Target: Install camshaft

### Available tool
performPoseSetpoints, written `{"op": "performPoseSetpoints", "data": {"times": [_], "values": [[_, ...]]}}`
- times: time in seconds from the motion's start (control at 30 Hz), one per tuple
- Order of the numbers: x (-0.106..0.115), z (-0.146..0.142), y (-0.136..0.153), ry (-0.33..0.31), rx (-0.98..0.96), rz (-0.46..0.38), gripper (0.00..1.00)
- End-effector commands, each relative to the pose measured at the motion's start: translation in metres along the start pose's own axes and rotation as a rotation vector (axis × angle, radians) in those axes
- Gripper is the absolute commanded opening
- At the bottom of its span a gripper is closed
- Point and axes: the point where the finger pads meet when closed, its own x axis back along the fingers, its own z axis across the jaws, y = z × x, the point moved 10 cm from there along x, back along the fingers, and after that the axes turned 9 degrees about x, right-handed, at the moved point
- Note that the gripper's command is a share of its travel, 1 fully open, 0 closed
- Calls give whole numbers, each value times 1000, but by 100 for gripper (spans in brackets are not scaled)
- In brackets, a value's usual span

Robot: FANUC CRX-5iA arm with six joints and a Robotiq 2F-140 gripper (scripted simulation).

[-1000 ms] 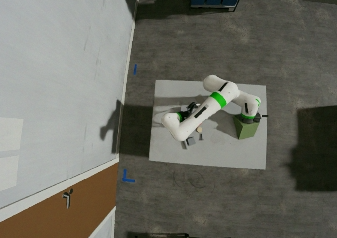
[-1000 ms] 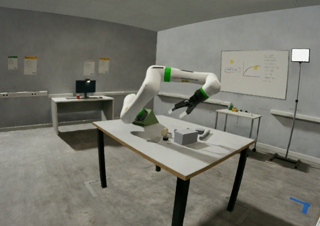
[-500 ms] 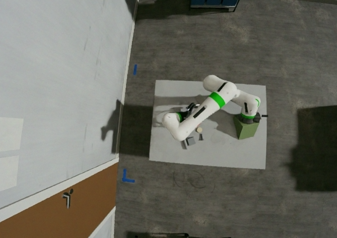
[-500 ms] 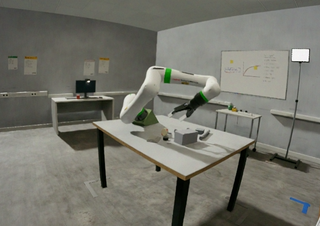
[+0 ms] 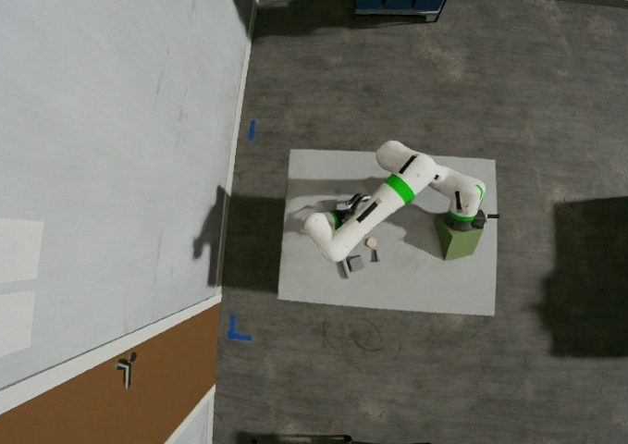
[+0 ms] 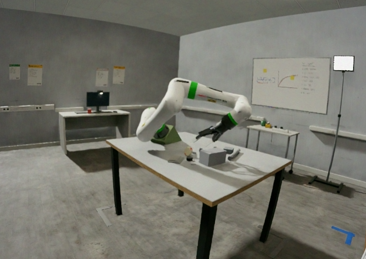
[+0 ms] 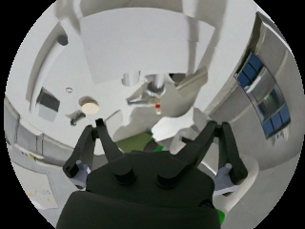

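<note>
The white arm point(image 6: 171, 107) rises from its far-left base, bends at the elbow, and reaches right, wrist angled downward. Its gripper point(image 6: 205, 133) hangs spread wide, apparently holding nothing.

top: overhead, far | exterior: room corner | wrist: behind gripper point(image 7: 152, 136)

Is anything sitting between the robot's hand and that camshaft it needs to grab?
Nothing visible does. The open hand hovers above the table, with no object showing between it and the camshaft. The engine case stands aside.
</note>
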Motion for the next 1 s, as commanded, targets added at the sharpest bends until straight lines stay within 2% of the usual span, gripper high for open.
{"op": "performPoseSetpoints", "data": {"times": [0.0,0.2,0.23,0.97], "values": [[0,0,-1,0,0,2,100],[-2,-1,-3,0,0,2,100],[-2,-1,-3,0,0,2,29],[-2,-1,-3,0,0,2,29]]}}
